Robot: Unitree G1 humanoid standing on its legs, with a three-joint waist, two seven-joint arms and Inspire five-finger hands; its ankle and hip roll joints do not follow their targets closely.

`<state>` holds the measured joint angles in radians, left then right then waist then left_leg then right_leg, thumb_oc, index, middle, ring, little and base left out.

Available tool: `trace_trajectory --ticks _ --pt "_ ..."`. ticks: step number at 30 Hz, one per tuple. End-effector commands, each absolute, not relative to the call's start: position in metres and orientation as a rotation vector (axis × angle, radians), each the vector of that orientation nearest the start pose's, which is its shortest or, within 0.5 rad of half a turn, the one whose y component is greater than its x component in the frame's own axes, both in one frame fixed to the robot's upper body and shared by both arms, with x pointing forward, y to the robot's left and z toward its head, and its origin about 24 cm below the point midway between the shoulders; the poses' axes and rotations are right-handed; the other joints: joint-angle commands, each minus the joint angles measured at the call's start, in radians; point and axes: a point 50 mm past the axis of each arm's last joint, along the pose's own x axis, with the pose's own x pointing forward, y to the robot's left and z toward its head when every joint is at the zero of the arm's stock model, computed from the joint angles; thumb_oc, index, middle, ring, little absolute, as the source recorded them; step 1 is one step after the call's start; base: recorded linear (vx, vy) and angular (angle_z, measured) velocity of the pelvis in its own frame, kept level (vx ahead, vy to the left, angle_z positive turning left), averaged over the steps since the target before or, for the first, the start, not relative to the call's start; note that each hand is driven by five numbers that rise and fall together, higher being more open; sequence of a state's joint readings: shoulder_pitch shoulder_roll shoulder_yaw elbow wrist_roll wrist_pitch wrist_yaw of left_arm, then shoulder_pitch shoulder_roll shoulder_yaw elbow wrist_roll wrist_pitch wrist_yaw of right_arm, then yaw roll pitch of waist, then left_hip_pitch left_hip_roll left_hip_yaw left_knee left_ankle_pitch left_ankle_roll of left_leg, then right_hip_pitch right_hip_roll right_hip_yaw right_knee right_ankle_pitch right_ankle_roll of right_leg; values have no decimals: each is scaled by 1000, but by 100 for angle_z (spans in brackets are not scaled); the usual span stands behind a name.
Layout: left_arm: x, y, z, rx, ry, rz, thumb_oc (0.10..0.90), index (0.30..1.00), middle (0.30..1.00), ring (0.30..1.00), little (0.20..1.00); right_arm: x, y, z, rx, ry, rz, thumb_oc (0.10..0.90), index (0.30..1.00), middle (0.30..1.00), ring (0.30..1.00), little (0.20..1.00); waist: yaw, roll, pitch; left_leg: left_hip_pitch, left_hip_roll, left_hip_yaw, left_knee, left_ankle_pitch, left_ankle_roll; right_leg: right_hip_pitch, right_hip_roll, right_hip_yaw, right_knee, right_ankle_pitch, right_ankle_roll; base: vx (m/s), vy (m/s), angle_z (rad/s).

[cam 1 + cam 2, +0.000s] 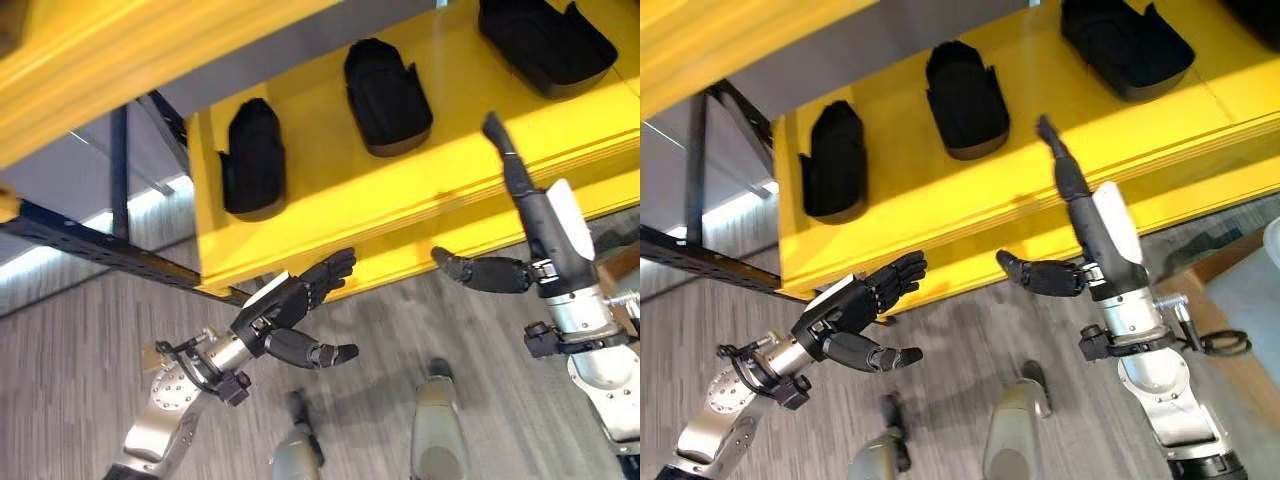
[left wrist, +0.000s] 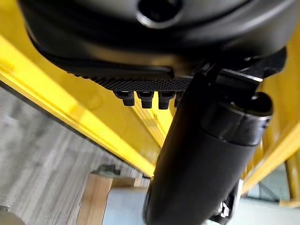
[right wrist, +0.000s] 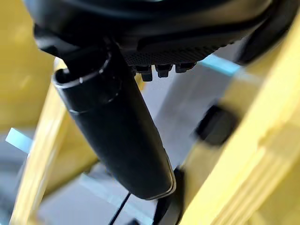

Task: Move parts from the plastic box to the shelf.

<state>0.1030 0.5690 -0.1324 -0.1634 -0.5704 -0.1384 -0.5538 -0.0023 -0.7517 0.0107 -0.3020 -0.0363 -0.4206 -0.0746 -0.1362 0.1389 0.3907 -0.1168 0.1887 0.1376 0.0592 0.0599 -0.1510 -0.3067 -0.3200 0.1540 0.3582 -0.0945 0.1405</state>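
Observation:
Four black moulded parts lie in a row on the yellow shelf (image 1: 330, 195): one at the left (image 1: 252, 160), one in the middle (image 1: 387, 95), two at the right (image 1: 545, 40). My left hand (image 1: 290, 300) hangs open below the shelf's front edge, holding nothing, its thumb (image 2: 206, 154) straight. My right hand (image 1: 545, 225) is open too. Its fingers reach up over the shelf's front edge between the middle and right parts, with the thumb (image 3: 117, 136) out to the side. Neither hand touches a part.
A dark blue steel frame (image 1: 90, 245) carries the shelf at the left. Another yellow board (image 1: 120, 60) runs above it. Grey plank floor (image 1: 80, 340) lies below. A pale grey box on a wooden base (image 1: 1245, 290) stands at the right edge.

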Motion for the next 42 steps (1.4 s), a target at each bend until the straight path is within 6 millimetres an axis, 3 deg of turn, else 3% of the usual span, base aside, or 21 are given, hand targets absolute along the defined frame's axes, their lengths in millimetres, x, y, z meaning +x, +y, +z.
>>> trace_trajectory --ticks 1,2,5,8,13,18,25,33,42 --pt "200 194 114 -27 -270 -802 900 1000 1000 1000 1000 211 -179 212 -679 -988 341 900 1000 1000 1000 1000 25 -22 -78 29 82 20 -80 86 -2 138 56 -202 -97 -5 -37 55 99 3" --pt "197 196 116 -27 -275 -819 900 1000 1000 1000 1000 209 -176 212 -663 -984 361 900 1000 1000 1000 1000 39 -31 -88 42 74 34 -96 73 -1 160 39 -220 -165 42 -13 29 58 -8" --pt "195 200 118 -34 -272 -825 900 1000 1000 1000 1000 209 -167 208 -678 -992 401 900 1000 1000 1000 1000 72 -55 -100 56 68 55 -118 65 6 195 29 -260 -252 103 15 -13 -24 5" --pt "195 203 126 -21 -317 -832 900 1000 1000 1000 1000 209 -158 206 -713 -989 440 900 1000 1000 1000 1000 98 -76 -98 63 63 58 -128 56 20 216 29 -271 -299 134 31 -43 -45 20" --pt "192 206 135 -23 -338 -889 900 1000 1000 1000 1000 209 -156 202 -835 -971 472 900 1000 1000 1000 1000 128 -103 -98 53 53 18 -131 52 37 237 40 -242 -314 140 38 -10 -88 16" --pt "191 210 144 -33 -355 -923 900 1000 1000 1000 1000 215 -152 205 -989 -968 518 900 1000 1000 1000 1000 170 -125 -91 40 57 -5 -127 58 38 255 54 -264 -316 132 36 -4 -116 18" --pt "194 210 150 22 -297 -1001 900 1000 1000 1000 1000 244 -158 212 -1238 -844 513 900 1000 1000 1000 1000 222 -167 -76 19 87 -43 -133 85 27 288 88 -291 -320 117 22 15 -163 11" --pt "193 212 153 -2 -236 -1077 900 1000 1000 1000 1000 257 -171 211 -1381 -746 532 900 1000 1000 1000 1000 237 -179 -58 5 91 -59 -127 97 29 302 100 -298 -318 113 13 4 -53 5" --pt "195 213 155 37 -223 -1092 900 1000 1000 1000 1000 279 -185 200 -1372 -614 450 900 1000 1000 1000 1000 247 -188 -42 -4 89 -65 -116 95 33 306 104 -304 -322 118 13 0 -22 0"
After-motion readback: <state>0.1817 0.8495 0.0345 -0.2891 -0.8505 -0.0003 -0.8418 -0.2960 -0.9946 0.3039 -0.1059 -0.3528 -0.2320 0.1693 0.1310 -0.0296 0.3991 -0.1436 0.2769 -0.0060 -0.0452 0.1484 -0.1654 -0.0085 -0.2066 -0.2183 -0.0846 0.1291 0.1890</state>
